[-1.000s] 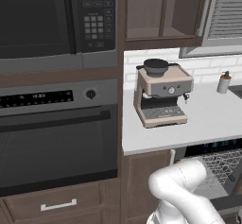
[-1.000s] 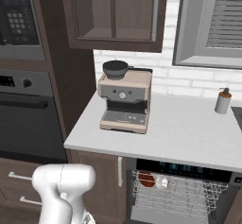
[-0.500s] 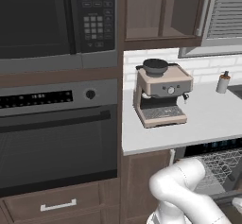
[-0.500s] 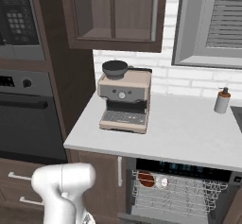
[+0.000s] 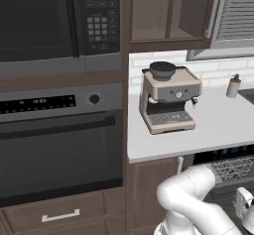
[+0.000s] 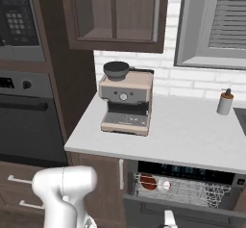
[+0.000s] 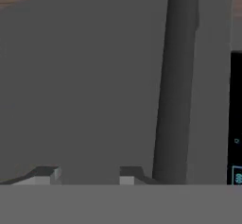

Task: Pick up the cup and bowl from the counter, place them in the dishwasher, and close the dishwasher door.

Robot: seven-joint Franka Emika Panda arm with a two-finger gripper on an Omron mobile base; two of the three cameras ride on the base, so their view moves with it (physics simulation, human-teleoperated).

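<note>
The dishwasher (image 6: 187, 173) under the counter (image 6: 192, 135) stands partly open, its grey wire rack (image 6: 192, 191) showing. At the rack's left end lie a larger red item, likely the bowl (image 6: 148, 182), and a smaller whitish-rimmed one, likely the cup (image 6: 165, 185). The door's grey edge (image 6: 202, 210) rises in front of the rack. My gripper (image 7: 87, 178) is low, right against the grey door face, its fingertips (image 7: 45, 175) apart with nothing between them. A dark bar handle (image 7: 177, 86) runs beside them, and the control strip's bluish marks (image 7: 237, 176) lie past it.
A beige coffee machine (image 6: 126, 102) stands at the counter's left end and a pale pump bottle (image 6: 224, 102) near the back right. The black oven (image 5: 54, 149) and microwave (image 5: 54, 21) fill the wall to the left. My white arm (image 5: 193, 199) bends down in front of the cabinet.
The dishwasher door's edge has come up and now covers the lower part of the rack. My arm has shifted a little. The things on the counter have not moved.
</note>
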